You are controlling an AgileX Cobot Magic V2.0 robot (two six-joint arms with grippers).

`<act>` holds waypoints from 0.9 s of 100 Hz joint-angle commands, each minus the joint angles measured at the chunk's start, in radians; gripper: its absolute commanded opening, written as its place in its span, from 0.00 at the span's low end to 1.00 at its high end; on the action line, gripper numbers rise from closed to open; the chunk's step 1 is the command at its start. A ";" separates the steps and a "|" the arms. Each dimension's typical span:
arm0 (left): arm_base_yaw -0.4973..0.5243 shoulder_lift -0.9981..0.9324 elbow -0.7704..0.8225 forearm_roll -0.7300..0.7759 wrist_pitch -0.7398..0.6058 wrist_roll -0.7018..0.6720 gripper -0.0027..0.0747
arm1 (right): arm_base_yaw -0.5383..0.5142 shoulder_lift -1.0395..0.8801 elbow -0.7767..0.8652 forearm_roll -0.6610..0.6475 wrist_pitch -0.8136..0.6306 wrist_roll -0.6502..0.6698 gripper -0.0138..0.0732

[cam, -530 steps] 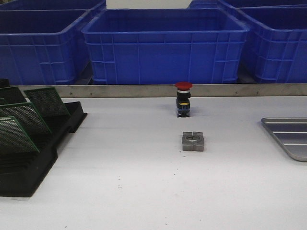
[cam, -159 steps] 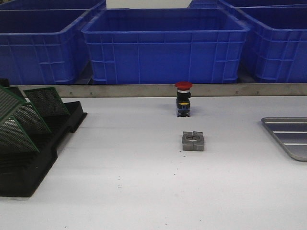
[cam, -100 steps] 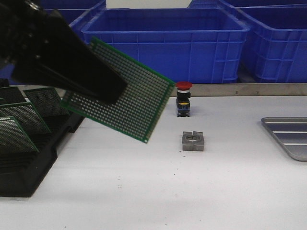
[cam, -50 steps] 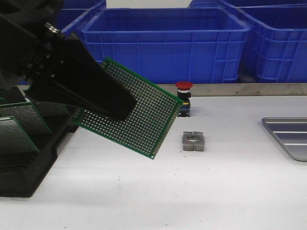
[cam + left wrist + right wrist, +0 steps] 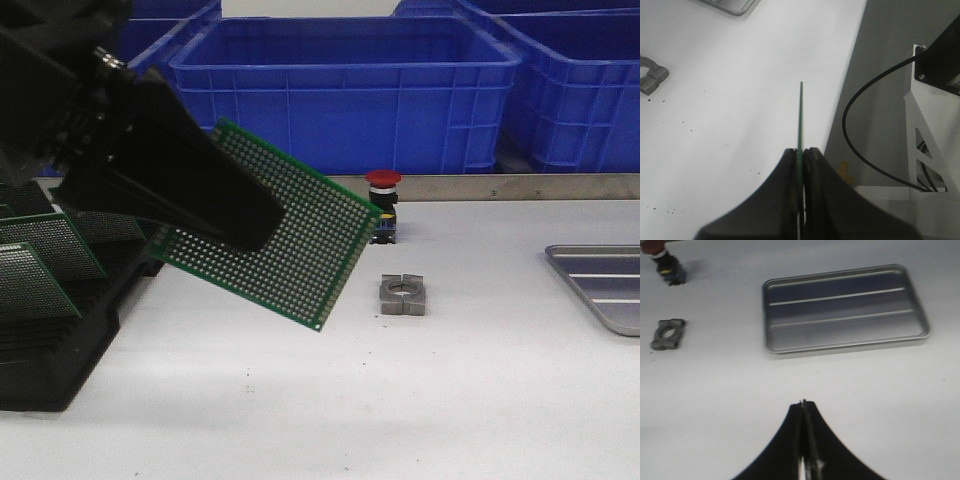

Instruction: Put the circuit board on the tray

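Between the fingers: the left gripper (image 5: 801, 155) pinches one edge of the green circuit board full of tiny holes (image 5: 290, 245).
Board place: it hangs tilted in the air, off the white table (image 5: 480, 400), out in front of the left gripper.
Behind the left gripper: the black slotted plastic rack (image 5: 70, 330) with more green boards.
Tray place: the flat grey metal tray with a raised rim (image 5: 845, 307) lies well apart from the held board, far to its right, with nothing in it.
Right gripper (image 5: 802, 407): its fingers are pressed together on nothing, near the tray.
On the way: a small grey metal block with a round hole (image 5: 403, 295) and a red-topped push button (image 5: 382, 205).
Done: the board looks picked up.
Left to do: carry it across and lay it in the tray.
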 commanded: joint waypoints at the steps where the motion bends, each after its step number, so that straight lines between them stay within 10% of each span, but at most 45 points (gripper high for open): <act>1: -0.007 -0.021 -0.030 -0.060 0.009 -0.001 0.01 | 0.030 0.095 -0.058 0.138 -0.042 -0.090 0.12; 39: -0.007 -0.021 -0.030 -0.060 0.009 -0.001 0.01 | 0.216 0.398 -0.059 0.868 -0.010 -1.031 0.65; 69: -0.007 -0.021 -0.030 -0.060 0.009 -0.001 0.01 | 0.383 0.598 -0.059 1.225 -0.007 -1.701 0.66; 90: -0.007 -0.021 -0.030 -0.081 0.009 -0.001 0.01 | 0.470 0.737 -0.114 1.303 -0.007 -1.783 0.66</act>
